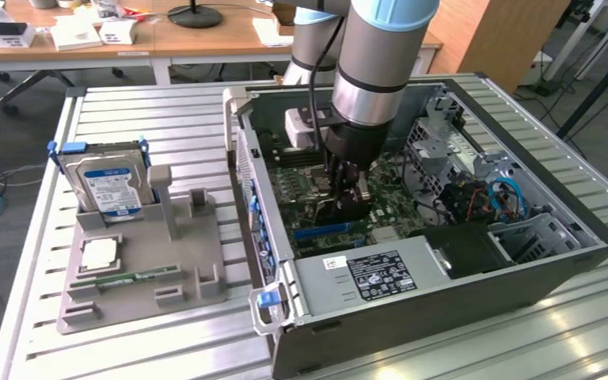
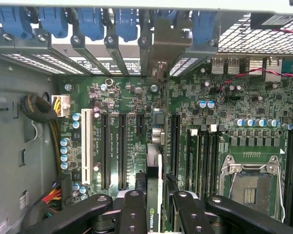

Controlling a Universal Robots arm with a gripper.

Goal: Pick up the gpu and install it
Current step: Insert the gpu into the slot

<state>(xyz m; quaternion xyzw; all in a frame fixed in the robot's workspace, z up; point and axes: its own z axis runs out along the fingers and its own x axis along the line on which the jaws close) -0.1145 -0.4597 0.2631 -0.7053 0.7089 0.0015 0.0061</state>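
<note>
Dark and thin, with a green logo on its upper edge, the gpu (image 2: 154, 215) stood on edge inside the computer case (image 1: 442, 317), low over the green motherboard (image 2: 224, 112). We saw the gripper (image 1: 347, 194) clamped on it, one black finger pressed to each face of the card; the fingers (image 2: 133, 212) sat tight against it in the wrist view. The card's far end ran toward the row of blue slot clips (image 2: 90, 22) at the case's rear wall, in line with the gap between the long black expansion slots (image 2: 105, 151) and the memory slots. We could not tell whether its lower edge had entered a slot. The empty processor socket (image 2: 249, 187) lay just beside that run of slots.

Outside the case, toward the exterior view's left, a grey holder (image 1: 177, 269) rested on the slatted metal table (image 1: 135, 111). In it stood the blue-labelled hard drive (image 1: 114, 190), upright, with a processor chip (image 1: 98, 253) lying flat and a narrow green memory stick (image 1: 124, 279) standing on its long edge nearer the camera.
</note>
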